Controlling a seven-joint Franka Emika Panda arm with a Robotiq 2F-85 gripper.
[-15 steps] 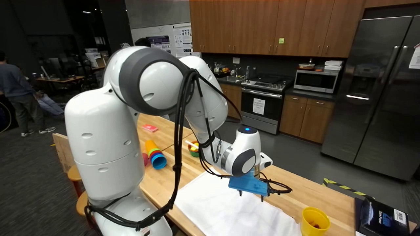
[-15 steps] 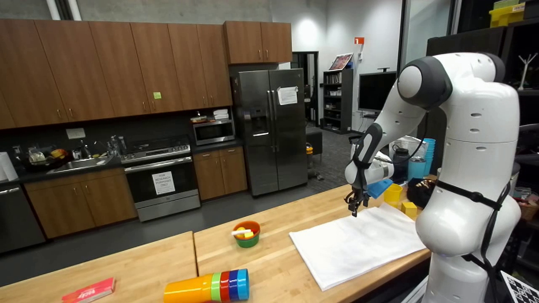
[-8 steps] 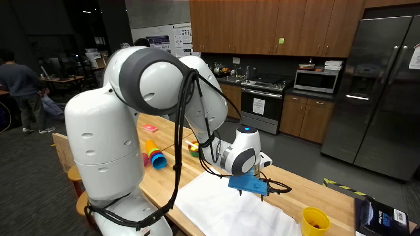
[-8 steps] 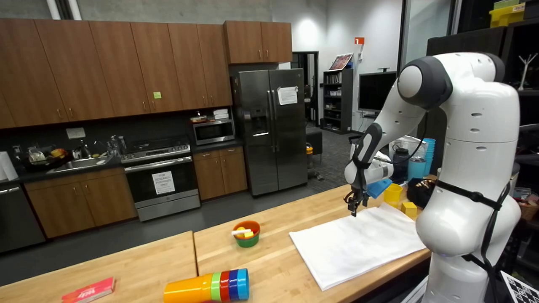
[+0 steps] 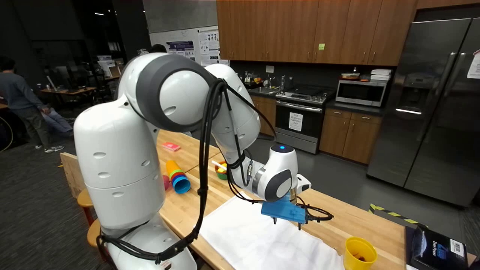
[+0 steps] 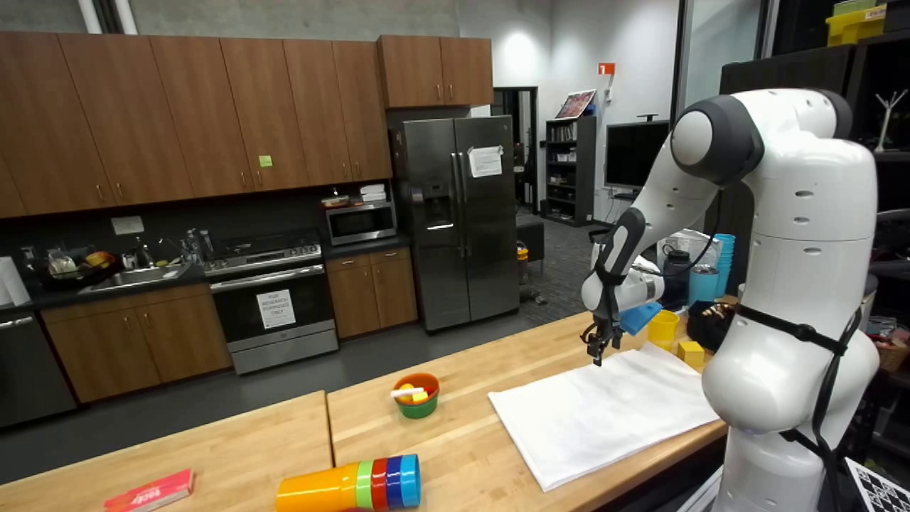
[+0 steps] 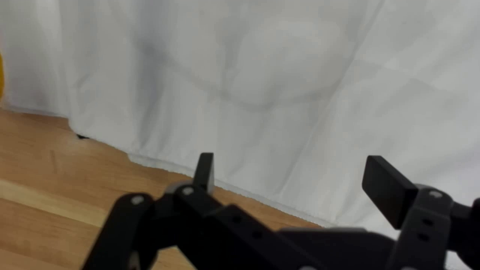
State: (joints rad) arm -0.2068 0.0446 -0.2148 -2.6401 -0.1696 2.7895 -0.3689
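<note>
My gripper (image 7: 291, 165) stands open above the table, its two black fingers (image 7: 388, 191) wide apart with nothing between them. Below it lies a white cloth (image 7: 270, 127), creased, its hemmed edge running slantwise under the gap between the fingers. In an exterior view the gripper (image 5: 287, 224) hangs over the cloth (image 5: 258, 240) near its far edge, not seen to touch it. A yellow cup (image 5: 360, 255) with something brown inside stands beside the cloth's end. Only a sliver of that yellow cup (image 7: 1, 77) shows in the wrist view.
A yellow block (image 6: 690, 354) sits by the yellow cup. A green and orange bowl (image 6: 417, 407) holds small colourful items and a white stick. Nested coloured cups (image 6: 348, 488) lie sideways near a pink packet (image 6: 151, 491). A black box (image 5: 438, 249) is at the table's end.
The arm, the gripper and the things on the table have not visibly moved. Only a person in the far background has shifted.
</note>
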